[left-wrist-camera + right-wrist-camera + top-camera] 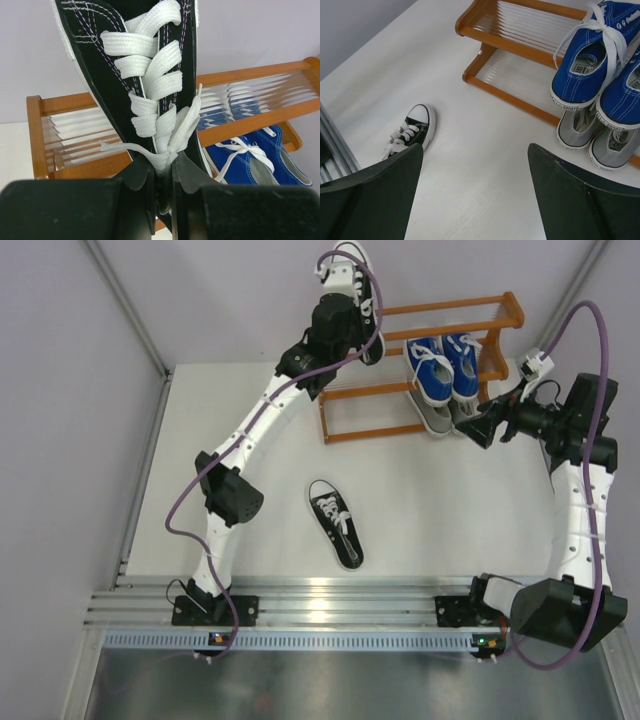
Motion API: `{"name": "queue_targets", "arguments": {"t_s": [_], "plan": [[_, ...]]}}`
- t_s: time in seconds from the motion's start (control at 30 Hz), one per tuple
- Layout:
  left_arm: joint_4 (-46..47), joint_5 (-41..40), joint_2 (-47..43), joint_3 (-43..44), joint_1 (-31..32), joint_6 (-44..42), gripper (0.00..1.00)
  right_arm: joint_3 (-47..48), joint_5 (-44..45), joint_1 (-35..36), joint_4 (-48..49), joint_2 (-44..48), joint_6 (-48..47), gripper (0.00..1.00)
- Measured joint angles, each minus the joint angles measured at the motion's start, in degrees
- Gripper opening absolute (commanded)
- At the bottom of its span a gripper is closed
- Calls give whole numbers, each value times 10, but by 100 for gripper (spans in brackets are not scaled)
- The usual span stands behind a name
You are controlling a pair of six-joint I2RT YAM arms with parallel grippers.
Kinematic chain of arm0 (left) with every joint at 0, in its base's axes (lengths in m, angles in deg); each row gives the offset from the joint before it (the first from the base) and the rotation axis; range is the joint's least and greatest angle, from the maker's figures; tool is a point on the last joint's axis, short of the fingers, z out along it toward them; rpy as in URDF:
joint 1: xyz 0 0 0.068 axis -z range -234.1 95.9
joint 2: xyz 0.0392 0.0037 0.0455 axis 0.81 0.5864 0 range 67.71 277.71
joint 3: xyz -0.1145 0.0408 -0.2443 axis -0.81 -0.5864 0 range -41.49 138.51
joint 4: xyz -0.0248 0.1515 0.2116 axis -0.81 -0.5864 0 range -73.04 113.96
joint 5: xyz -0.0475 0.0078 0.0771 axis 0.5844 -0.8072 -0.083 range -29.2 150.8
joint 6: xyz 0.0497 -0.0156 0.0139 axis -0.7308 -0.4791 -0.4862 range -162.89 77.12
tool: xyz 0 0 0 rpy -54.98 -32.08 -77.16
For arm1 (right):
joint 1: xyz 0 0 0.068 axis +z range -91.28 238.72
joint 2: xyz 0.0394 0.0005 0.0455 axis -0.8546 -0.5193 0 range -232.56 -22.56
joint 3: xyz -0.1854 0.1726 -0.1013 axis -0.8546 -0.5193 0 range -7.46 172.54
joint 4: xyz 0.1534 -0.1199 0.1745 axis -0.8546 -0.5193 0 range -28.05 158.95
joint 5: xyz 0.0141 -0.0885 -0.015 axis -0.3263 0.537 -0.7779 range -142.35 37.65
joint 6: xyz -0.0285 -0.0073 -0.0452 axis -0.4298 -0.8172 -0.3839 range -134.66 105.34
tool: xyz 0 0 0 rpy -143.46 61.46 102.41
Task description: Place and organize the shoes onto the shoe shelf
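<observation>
Over the table (250,410), top view: L gripper (345,300) is stretched to the far side, up above the left end of the shoe shelf (450,308), clamped on a black sneaker (350,258) that stands up past the tool w/ its white toe furthest out. Blue pair (440,365) sits on the shelf to the right of that tool, grey pair (445,418) on the tier below. R gripper (480,425) hovers just beside the shelf's right front corner, near the grey heels. Second black sneaker (335,523) lies on the table well back from both tools, between the arms.

L wrist view: fingers (137,182) are nearly closed, pinching the sneaker at the tongue and lowest laces; the shoe runs straight out from the tips. Shelf rails lie beyond it, a blue shoe below-right of the tool.

R wrist view: fingers (375,195) stand wide apart, nothing between them but bare table. Blue and grey pairs are ahead-right of the tool, heels toward it; second black sneaker is ahead-left, apart from the shelf.
</observation>
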Motion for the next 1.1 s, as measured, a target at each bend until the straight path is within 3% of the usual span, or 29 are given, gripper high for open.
{"name": "queue_targets", "arguments": {"t_s": [0.37,0.5,0.87,1.1], "plan": [[2,-15,14,4,-12,-7,3,-1,0,0,0,6,0,86],[2,-15,19,9,-12,-5,8,-2,0,-1,1,6,0,86],[21,-8,29,14,-24,21,35,-8,0,-5,2,7,0,86],[33,8,32,16,-35,36,41,-8,-2,-5,4,7,4,86]]}}
